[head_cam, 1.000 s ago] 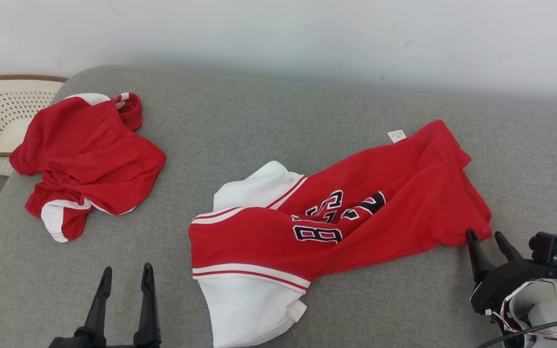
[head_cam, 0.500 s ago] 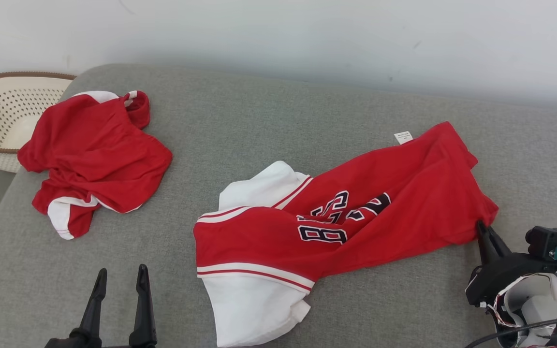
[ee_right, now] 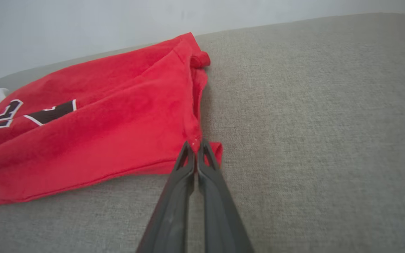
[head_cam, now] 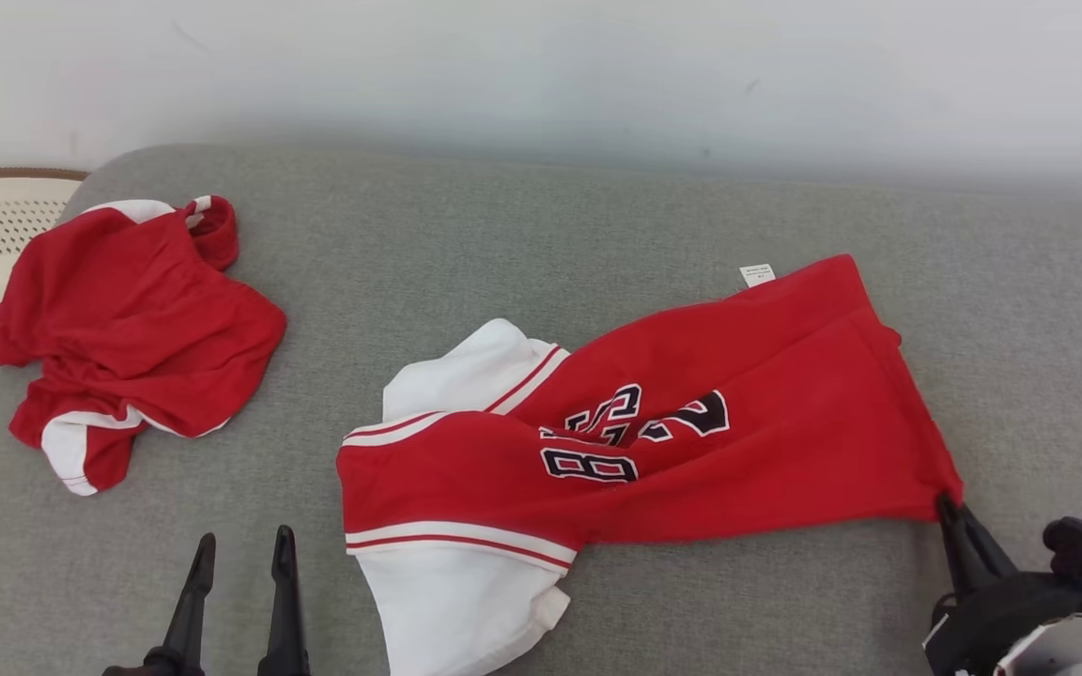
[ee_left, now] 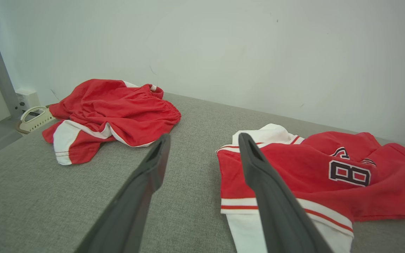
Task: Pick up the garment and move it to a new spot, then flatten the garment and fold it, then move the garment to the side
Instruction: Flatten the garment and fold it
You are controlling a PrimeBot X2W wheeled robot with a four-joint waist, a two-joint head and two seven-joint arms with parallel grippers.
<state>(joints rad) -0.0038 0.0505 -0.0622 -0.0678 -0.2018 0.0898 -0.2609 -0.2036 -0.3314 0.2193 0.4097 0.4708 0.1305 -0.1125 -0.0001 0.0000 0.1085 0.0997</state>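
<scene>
Up close, the right wrist view gives the grip itself: the right gripper [ee_right: 196, 144] has its two dark fingers pressed together on the near corner of the red garment [ee_right: 100, 116], with a small fold of red cloth poking out just right of the tips. The head view adds the whole layout. From the right gripper [head_cam: 947, 502] the garment [head_cam: 691, 451] stretches away to the left across the grey cushion [head_cam: 503, 235], black numerals facing up, its white sleeves at the end farthest from the pinch and a small white label [head_cam: 757, 274] at the far edge. That arm comes in low from the lower right, fingers slanting up and inward to the hem. The left gripper [head_cam: 242, 540] stands spread and holds nothing, its fingers pointing forward side by side. The left wrist view looks out along the left gripper [ee_left: 202, 137]: the garment's [ee_left: 294, 165] striped sleeve lies just beside its right finger, a crumpled pair of red shorts [ee_left: 118, 105] lies ahead beyond its left finger, and a pale perforated basket [ee_left: 33, 117] sits past the shorts.
</scene>
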